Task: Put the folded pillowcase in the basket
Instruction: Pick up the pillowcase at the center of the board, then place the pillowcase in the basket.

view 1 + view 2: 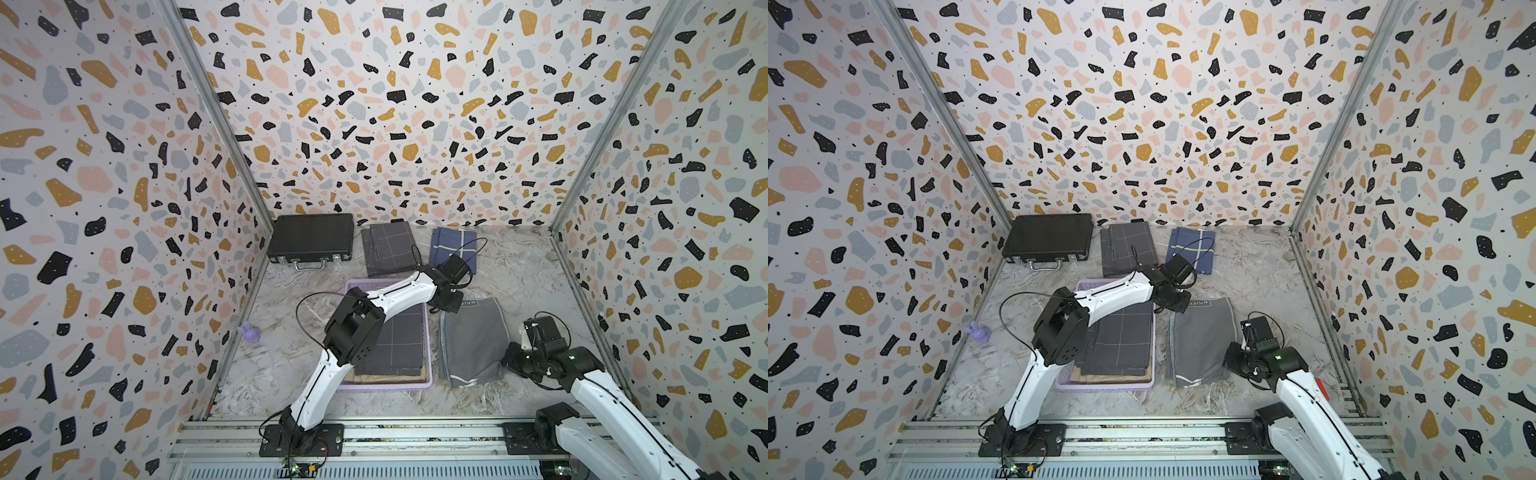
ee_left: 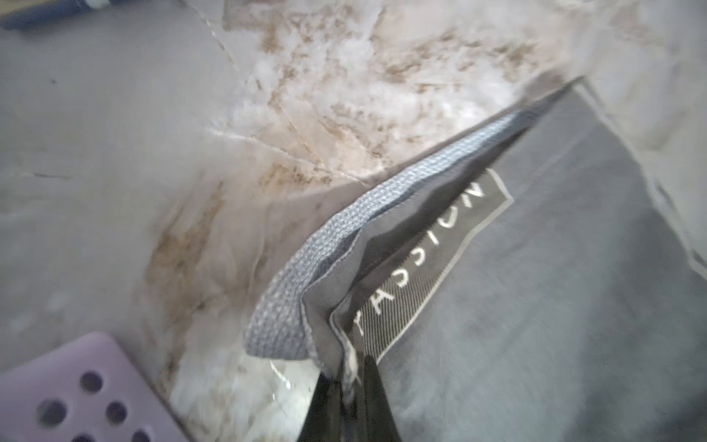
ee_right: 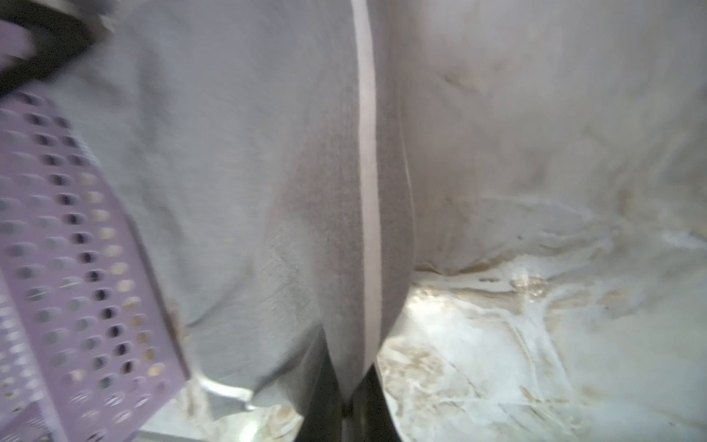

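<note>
Left claw (image 2: 350, 379) pinches the grey pillowcase (image 1: 473, 340) at its far corner, right claw (image 3: 347, 398) its near edge, just beside the basket (image 1: 386, 386).

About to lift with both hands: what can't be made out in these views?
- Both top views: the left arm hides much of the basket and the folded cloths in it.
- Top views: each hand's own body hides its grip on the grey pillowcase.
- Left wrist view: left hand cut off by the frame edge; layers pinched unclear.
- Right wrist view: blurred; right hand barely shows.
</note>
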Robot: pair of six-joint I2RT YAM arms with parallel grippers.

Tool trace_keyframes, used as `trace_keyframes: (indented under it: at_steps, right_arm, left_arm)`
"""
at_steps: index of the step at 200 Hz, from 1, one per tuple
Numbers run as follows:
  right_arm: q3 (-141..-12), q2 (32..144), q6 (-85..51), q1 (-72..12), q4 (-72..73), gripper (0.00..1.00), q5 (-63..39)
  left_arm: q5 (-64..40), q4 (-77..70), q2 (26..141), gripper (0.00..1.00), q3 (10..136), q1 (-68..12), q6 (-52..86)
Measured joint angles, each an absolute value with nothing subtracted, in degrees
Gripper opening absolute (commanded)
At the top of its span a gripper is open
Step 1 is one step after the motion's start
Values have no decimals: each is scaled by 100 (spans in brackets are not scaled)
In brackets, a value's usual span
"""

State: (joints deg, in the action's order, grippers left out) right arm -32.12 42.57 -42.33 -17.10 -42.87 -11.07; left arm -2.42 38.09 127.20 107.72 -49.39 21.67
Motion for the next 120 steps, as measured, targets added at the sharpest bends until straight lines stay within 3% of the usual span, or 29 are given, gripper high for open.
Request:
trace_keyframes:
  at_steps: [62,96,120]
  right_arm:
    - [-4591,3979,-4421,-2040,-4416,0,-1542]
    - [-4781,4206,-4740,-2936,-4156,0,-1634]
    - [-4810,4646,-4939,-3955,-3780,0,-1417]
  left_arm:
    - [-137,3699,10217,0,10265,-5275,2187]
    - [360,3791,9354,0,9771,-5037,2115]
    - [508,4003,9050,0,9349,-4449,1997]
